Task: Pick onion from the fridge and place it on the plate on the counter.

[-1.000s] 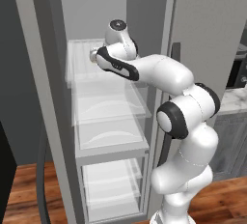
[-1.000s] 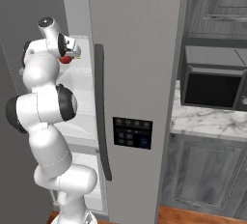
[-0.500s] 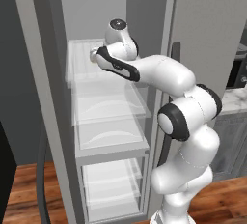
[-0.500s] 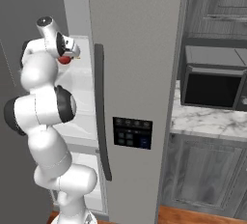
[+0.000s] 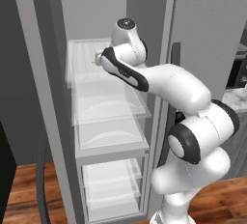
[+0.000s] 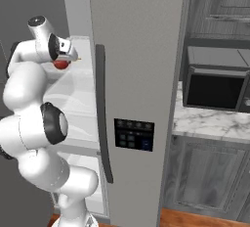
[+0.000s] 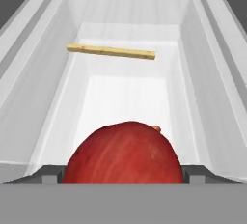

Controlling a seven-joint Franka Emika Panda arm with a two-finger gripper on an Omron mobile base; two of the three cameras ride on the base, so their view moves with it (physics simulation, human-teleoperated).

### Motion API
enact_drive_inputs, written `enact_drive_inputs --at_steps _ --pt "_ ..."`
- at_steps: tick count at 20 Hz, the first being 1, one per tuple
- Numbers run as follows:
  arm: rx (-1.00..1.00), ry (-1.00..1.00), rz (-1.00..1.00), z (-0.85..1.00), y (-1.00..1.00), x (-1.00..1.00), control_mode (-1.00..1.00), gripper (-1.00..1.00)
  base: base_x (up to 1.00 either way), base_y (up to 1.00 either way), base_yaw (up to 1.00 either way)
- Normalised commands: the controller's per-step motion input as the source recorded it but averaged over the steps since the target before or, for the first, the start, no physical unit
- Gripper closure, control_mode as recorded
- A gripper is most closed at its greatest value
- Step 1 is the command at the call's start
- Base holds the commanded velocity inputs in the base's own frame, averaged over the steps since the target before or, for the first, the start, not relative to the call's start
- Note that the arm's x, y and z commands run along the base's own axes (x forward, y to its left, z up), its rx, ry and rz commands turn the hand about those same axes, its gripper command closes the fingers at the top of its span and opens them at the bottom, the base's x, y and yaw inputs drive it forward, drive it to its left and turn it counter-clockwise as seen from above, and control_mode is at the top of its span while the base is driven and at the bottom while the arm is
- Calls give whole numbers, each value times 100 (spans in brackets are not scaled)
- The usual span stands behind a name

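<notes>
Small round glossy red-brown onion sits between claw tips, apparently clenched on it, above clear fridge shelf. Thin yellow stick beyond. Onion likely light, firm, slippery: grip widest girth.

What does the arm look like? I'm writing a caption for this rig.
The arm is glossy white with rounded, bulbous links and dark grey to black bands and round caps at the joints. A dark strip runs along the forearm link. At the claw, small dark grey finger tips show. No cables are visible.
</notes>
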Motion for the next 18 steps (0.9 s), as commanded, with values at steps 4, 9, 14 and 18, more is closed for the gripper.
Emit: enact_drive_inputs --at_steps 4,9,14,18 --pt "0 5 0 44 -31 -84 -100 100 0 0 0" --pt "0 13 0 49 -14 -74 -100 100 0 0 0" --pt "0 15 0 26 -10 -87 -100 100 0 0 0" --pt "2 16 0 10 -14 -98 -100 100 0 0 0"
